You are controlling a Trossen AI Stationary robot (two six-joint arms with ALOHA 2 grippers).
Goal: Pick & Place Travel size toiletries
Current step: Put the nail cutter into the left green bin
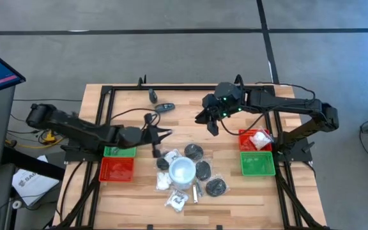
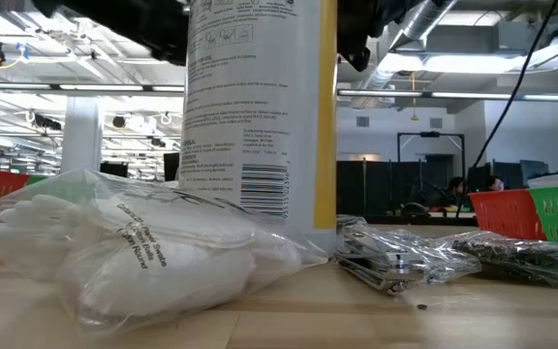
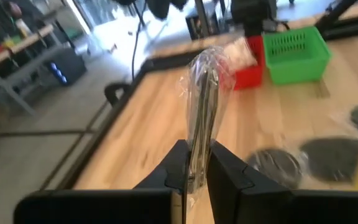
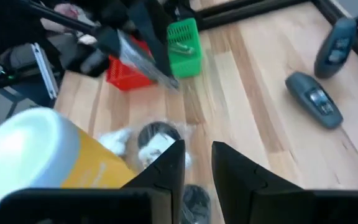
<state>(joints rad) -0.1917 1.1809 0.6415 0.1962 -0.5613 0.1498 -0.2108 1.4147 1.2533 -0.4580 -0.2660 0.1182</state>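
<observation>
The left gripper (image 3: 196,177) pinches a thin silvery stick in a clear wrapper (image 3: 202,106), its fingers closed narrowly on the lower end. The wrapped stick is slim and metallic under crinkled film, and its long axis runs straight out from the fingers, away from the wrist. In the high view the left gripper (image 1: 158,135) is above the table's middle left, just beyond the heap of toiletries.

That heap lies at the near middle of the wooden table (image 1: 133,191): black round discs in wrappers (image 1: 193,152), white pieces in clear bags (image 1: 163,181), and a white-topped round container (image 1: 182,171) standing among them. In the low view this container (image 2: 260,107) shows a printed label with a yellow side, a bag of white pieces (image 2: 134,247) lying in front of it.

A green tray (image 1: 120,151) and a red tray (image 1: 117,168) sit left of the heap. At the right, a red tray (image 1: 243,144) holds a white wrapped piece (image 1: 259,138), with a green tray (image 1: 258,164) just nearer.

The right gripper (image 1: 211,119) hangs over the far middle of the table, its fingers (image 4: 166,165) a small gap apart and holding nothing. Two dark handheld devices (image 1: 160,102) lie on the table's far side.
</observation>
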